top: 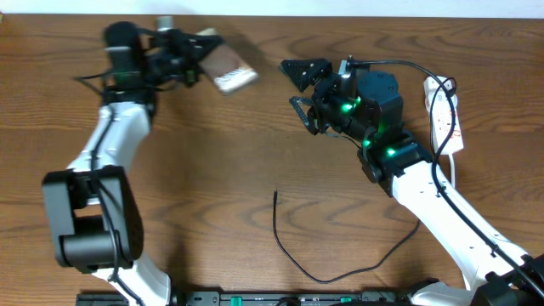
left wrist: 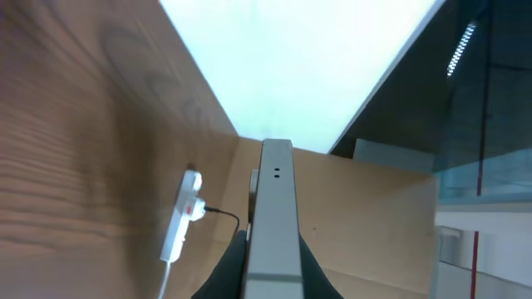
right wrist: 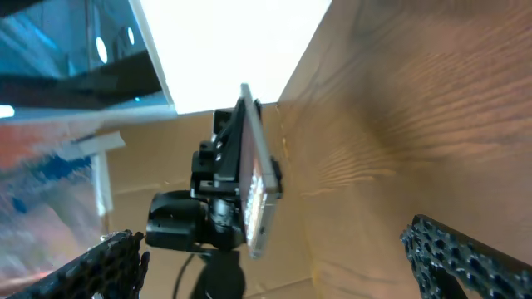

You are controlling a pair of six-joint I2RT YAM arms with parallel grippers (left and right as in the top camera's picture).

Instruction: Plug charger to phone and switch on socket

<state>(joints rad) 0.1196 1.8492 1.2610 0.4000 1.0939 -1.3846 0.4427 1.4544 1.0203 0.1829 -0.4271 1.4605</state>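
Note:
My left gripper (top: 197, 56) is shut on the phone (top: 228, 70) and holds it tilted above the table at the back left. In the left wrist view the phone's grey edge (left wrist: 275, 218) stands between the jaws. The right wrist view shows the phone (right wrist: 256, 170) edge-on, held by the left gripper. My right gripper (top: 299, 87) is open and empty, facing the phone; its fingers spread wide (right wrist: 274, 245). The charger cable (top: 327, 276) lies loose on the table, its connector tip (top: 274, 194) free. The white socket (top: 446, 115) lies at the right edge, and in the left wrist view (left wrist: 181, 218) a black plug sits in it.
The socket's white cord (top: 451, 174) runs beside my right arm. Thicker black robot cables loop over the right arm near the socket. A pale wall (left wrist: 307, 58) borders the table's far edge.

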